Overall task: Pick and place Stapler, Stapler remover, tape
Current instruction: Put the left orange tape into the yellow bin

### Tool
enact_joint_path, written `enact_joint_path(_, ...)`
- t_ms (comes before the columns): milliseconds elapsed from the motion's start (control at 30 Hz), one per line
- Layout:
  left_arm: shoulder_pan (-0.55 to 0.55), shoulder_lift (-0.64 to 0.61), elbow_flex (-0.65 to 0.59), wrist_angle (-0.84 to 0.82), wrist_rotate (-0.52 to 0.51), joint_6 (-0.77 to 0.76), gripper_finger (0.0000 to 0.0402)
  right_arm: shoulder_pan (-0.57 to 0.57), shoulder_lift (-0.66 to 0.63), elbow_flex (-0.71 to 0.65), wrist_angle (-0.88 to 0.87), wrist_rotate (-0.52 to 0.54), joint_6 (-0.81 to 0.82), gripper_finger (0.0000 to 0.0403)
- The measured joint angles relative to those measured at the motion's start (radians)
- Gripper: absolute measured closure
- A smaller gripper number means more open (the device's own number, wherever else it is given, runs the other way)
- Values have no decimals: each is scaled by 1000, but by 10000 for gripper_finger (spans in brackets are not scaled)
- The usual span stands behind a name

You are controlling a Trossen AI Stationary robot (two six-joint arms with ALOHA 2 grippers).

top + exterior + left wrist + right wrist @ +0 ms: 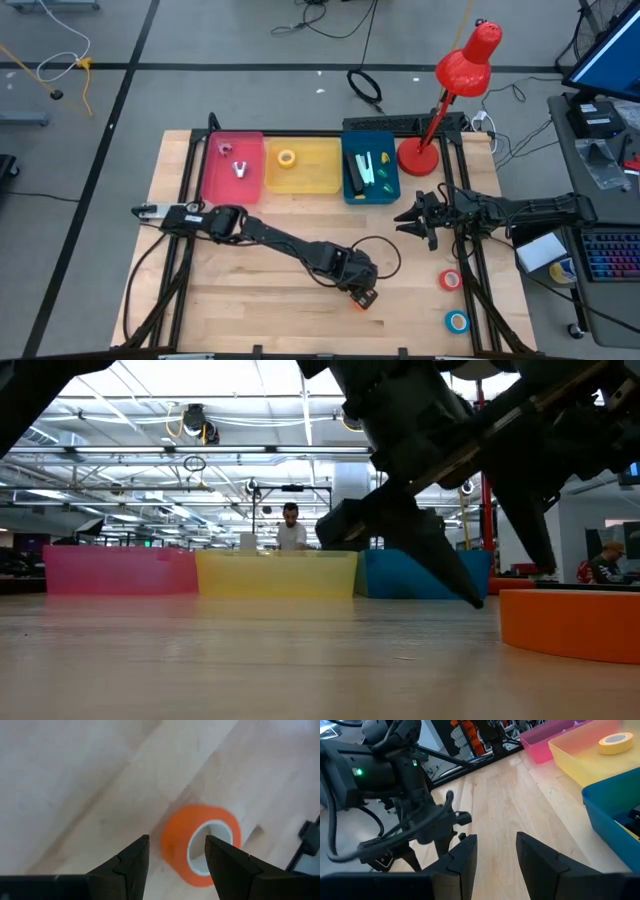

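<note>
Step in hand, as judged: left arm picking the orange tape roll off the wooden table, near the front edge, right of centre.

Left gripper hangs directly over the roll, jaws apart, nothing held. In the left wrist view one finger lines up over the roll's white core, the other stands outside its wall, so the jaws look set to pinch one wall. Contact not confirmed.

To do it well: descend straight, keep one finger inside the core; close only once both tips are below the roll's top edge, else it may skid on the wood. Lift vertical before travelling.

Probable destination: yellow bin, which already holds the yellow tape roll. Red tape roll and blue-teal tape roll lie on the table by the right edge, not yet picked.

Right gripper waits near the blue bin, fingers parted, empty.

Brands/labels/writing: none legible in any view.
</note>
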Motion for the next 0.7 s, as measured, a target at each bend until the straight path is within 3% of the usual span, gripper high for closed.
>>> enact_joint_path(567,-11,52,4,-56,62,-115,213,0,0,0,-4,-2,19,275)
enact_joint_path(700,-5,46,2,-70,78,-114,252,0,0,0,-4,-2,19,275)
